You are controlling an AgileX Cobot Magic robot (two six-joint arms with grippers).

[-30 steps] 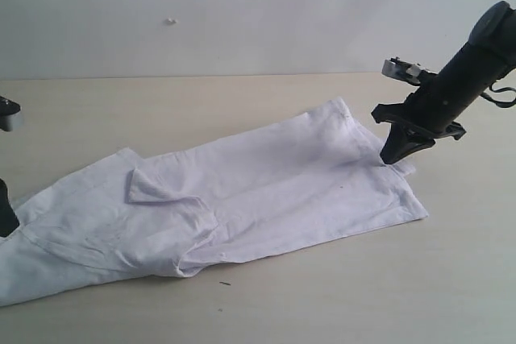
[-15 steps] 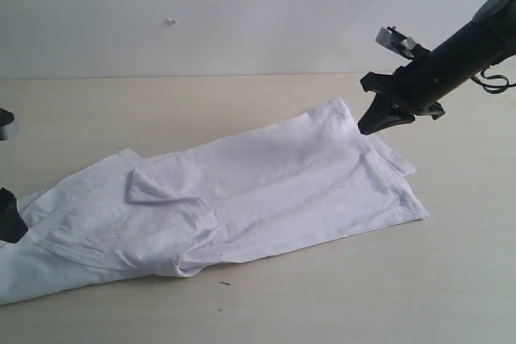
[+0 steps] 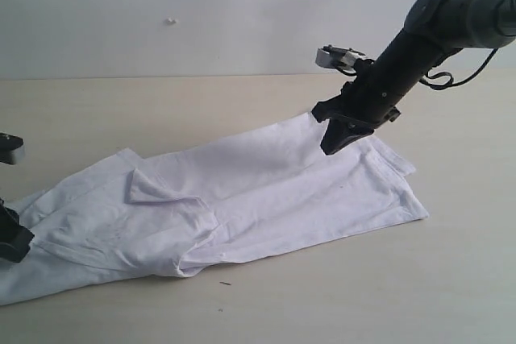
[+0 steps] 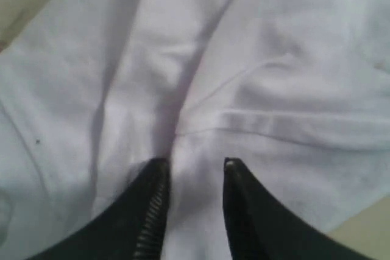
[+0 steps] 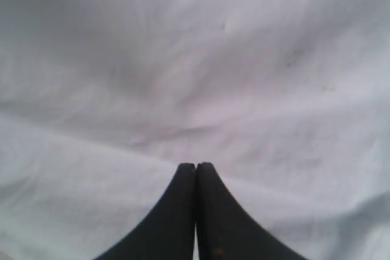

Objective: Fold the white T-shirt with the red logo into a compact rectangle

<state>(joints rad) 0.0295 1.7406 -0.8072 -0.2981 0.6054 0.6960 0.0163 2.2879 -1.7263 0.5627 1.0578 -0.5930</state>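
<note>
The white T-shirt (image 3: 242, 191) lies folded lengthwise in a long band across the table, plain side up. A small flap (image 3: 149, 185) is turned over near its left part. The red logo is hidden. My right gripper (image 3: 333, 147) is shut, its tips (image 5: 196, 167) just above the cloth (image 5: 201, 71) by the shirt's far right corner. No cloth shows between the fingers. My left gripper (image 3: 12, 238) is at the shirt's left end, open. Its fingers (image 4: 159, 172) rest on creased white cloth (image 4: 201, 77), which lies under the gap.
The pale wooden table (image 3: 451, 279) extends around the shirt, with a light wall (image 3: 242, 6) behind it. A small dark speck (image 3: 224, 283) lies on the table in front of the shirt.
My right gripper has moved leftward over the cloth. The left gripper has sunk a little at the shirt's left end.
</note>
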